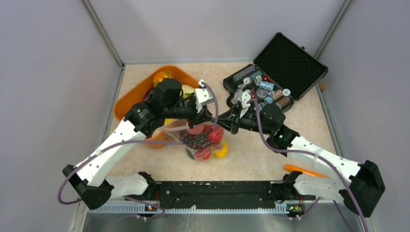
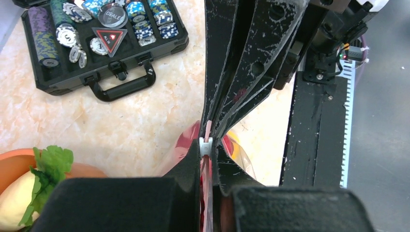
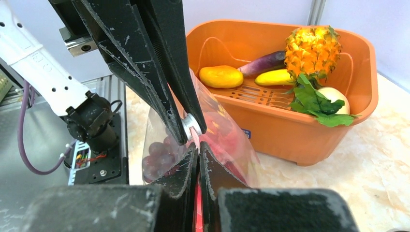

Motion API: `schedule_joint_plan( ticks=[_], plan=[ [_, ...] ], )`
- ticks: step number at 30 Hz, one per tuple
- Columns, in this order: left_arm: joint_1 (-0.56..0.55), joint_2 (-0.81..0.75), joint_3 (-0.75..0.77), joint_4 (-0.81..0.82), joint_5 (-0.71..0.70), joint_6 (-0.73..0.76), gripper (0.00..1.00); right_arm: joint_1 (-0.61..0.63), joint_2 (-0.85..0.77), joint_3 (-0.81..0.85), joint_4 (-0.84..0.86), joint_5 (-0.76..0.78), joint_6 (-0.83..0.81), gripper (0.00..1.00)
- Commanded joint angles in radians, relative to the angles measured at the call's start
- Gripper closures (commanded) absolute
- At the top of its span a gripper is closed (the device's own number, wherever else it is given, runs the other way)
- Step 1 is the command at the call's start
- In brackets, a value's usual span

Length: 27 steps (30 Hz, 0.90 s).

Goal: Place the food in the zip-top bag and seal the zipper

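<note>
**Status.** The zip-top bag (image 1: 203, 144) stands on the tabletop between the orange basket (image 1: 131, 99) and the open black chip case (image 1: 290, 63). It is loaded with red, purple and yellow toy food (image 1: 213, 135). The left gripper (image 2: 207, 155) is clamped on the pink zipper (image 2: 208, 129). The right gripper (image 3: 198, 151) is clamped on the same strip, tip to tip with the left.

**Hazards.**
- Finger contact is likely, since both sets of tips are crowded at one spot.
- The thin film may be torn, or the strip pulled from a pinch, if the arms are drawn apart unevenly.
- A partial seal may be left where the strip is bowed by the contents.
- A pineapple (image 3: 312, 47) and other pieces lie in the basket, so sealing may be premature.

**Clearance.** The basket wall is just beside the bag on the left, and the case is near at the right rear. Bare tabletop (image 1: 256, 162) is available toward the arm bases.
</note>
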Motion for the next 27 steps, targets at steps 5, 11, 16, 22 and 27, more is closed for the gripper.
schedule_joint_plan(
  ticks=[5,11,16,22,27],
  plan=[
    [0.001,-0.071,-0.053,-0.04,-0.058,0.027,1.0,0.003,-0.034,0.029,0.084,-0.016,-0.002,1.0],
    [0.001,-0.046,-0.032,-0.031,-0.002,0.013,1.0,0.005,-0.009,0.109,-0.058,-0.115,-0.074,0.82],
    [0.002,-0.027,-0.005,-0.038,0.016,0.007,1.0,0.007,-0.005,0.122,-0.101,-0.104,-0.163,0.63],
    [0.002,-0.026,0.005,-0.042,0.02,0.008,1.0,0.006,0.041,0.201,-0.225,-0.166,-0.238,0.83],
    [0.002,-0.031,0.009,-0.051,0.009,0.009,1.0,0.006,0.033,0.199,-0.262,-0.16,-0.266,0.82]
  ],
)
